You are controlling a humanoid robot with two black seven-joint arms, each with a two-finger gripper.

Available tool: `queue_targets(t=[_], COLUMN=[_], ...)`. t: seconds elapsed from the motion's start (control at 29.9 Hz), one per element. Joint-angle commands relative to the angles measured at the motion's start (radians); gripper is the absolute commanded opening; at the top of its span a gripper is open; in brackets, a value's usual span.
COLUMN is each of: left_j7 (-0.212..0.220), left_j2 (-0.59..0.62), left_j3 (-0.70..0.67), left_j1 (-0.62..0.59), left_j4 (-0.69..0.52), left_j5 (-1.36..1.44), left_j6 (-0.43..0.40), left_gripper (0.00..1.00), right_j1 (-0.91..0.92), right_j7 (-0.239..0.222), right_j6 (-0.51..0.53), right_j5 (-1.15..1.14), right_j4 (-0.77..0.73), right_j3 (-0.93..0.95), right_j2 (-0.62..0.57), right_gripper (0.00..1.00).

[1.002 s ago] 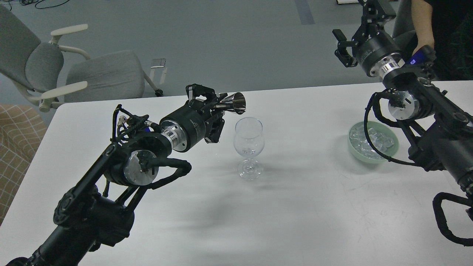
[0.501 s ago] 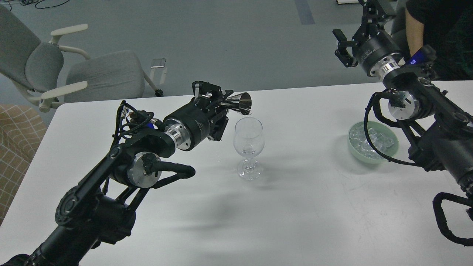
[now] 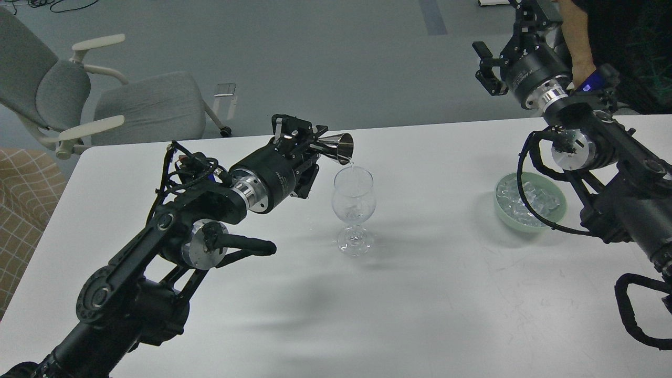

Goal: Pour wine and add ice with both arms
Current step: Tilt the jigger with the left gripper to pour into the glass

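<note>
A clear stemmed wine glass (image 3: pixel 354 207) stands upright mid-table. My left gripper (image 3: pixel 304 144) is shut on a shiny steel jigger (image 3: pixel 336 146), held on its side with its mouth tipped over the glass rim; a thin clear stream runs from it into the glass. A heap of clear ice cubes (image 3: pixel 525 202) fills a pale green bowl (image 3: pixel 555 217) at the right, partly hidden by my right arm's cable. My right gripper (image 3: pixel 485 65) is raised beyond the table's far right edge, open and empty.
A person's bare arm (image 3: pixel 577 37) and dark torso stand behind my right arm at the top right. A grey office chair (image 3: pixel 105 100) stands off the table's far left corner. The white table (image 3: pixel 420 294) has a few drops left of the glass foot.
My left gripper has moved right, then tipped the jigger's mouth down over the glass rim, and liquid now runs out. The person's arm has shifted. My right arm has stayed still.
</note>
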Motion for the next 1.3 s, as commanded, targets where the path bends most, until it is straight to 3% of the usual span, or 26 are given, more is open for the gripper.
queue_targets(t=[0.0, 0.37, 1.27], left_j7=[0.000, 0.000, 0.000], left_j2=[0.012, 0.011, 0.011], left_j3=[-0.002, -0.002, 0.046], left_j1=[-0.001, 0.000, -0.031], left_j4=[-0.006, -0.040, -0.057], left_j5=[0.020, 0.155, 0.417], left_j6=[-0.042, -0.105, -0.135], left_gripper=[0.00, 0.00, 0.00], right_j1=[0.000, 0.000, -0.002], right_j7=[0.000, 0.000, 0.000], right_j6=[0.000, 0.000, -0.001], right_j5=[0.000, 0.000, 0.000], right_j4=[0.000, 0.000, 0.000], right_j3=[0.000, 0.000, 0.000], right_j2=[0.000, 0.000, -0.001], right_gripper=[1.00, 1.00, 1.00])
